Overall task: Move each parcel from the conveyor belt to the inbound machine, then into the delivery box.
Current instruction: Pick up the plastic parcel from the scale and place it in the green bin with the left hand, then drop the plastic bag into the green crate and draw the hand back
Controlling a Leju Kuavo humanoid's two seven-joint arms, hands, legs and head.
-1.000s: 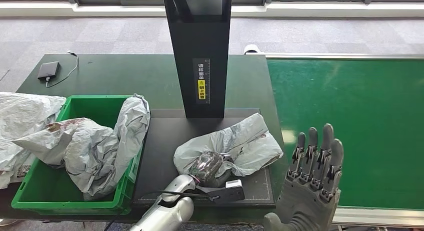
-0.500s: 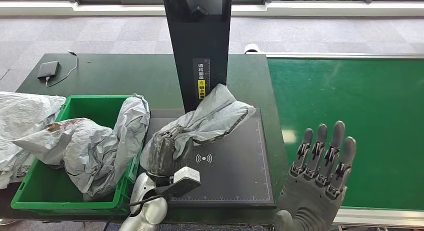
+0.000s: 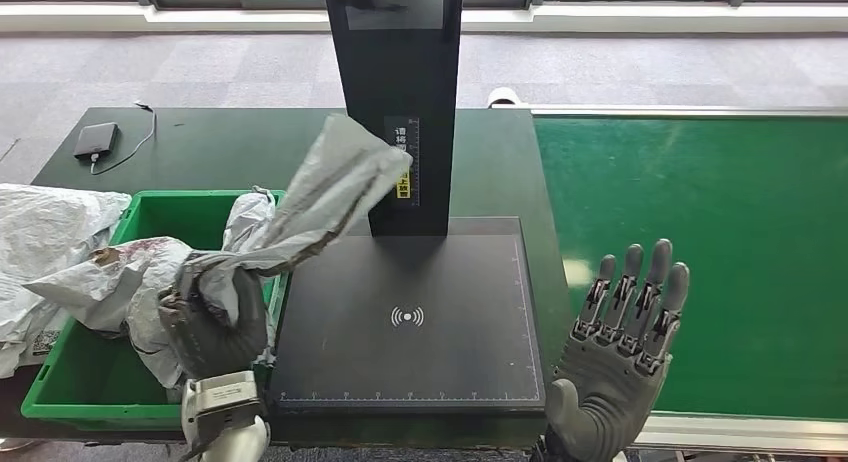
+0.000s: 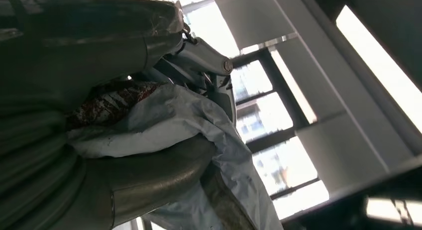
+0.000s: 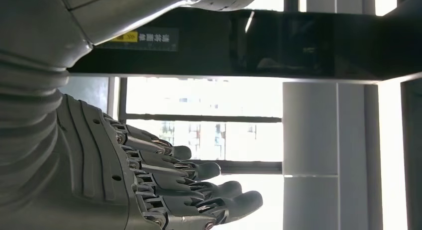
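My left hand point(image 3: 215, 327) grips a grey plastic parcel point(image 3: 325, 187) and holds it raised over the right rim of the green delivery box point(image 3: 60, 397). The parcel's free end flaps up toward the black scanner post point(image 3: 395, 92). In the left wrist view the parcel point(image 4: 199, 135) is bunched between the thumb and fingers of my left hand point(image 4: 124, 125). The black inbound machine pad point(image 3: 410, 317) lies bare. My right hand point(image 3: 620, 357) stands upright with fingers spread, empty, at the near edge of the green conveyor belt point(image 3: 700, 252). In the right wrist view my right hand point(image 5: 164, 185) holds nothing.
Several grey parcels point(image 3: 150, 282) fill the green box, and more point(image 3: 40, 232) lie to its left. A dark power bank point(image 3: 97, 140) with a cable sits at the table's far left. The scanner post rises behind the pad.
My left hand has carried the parcel off the black pad, up and to the left, to the green box's rim. The pad is now bare. My right hand has barely moved.
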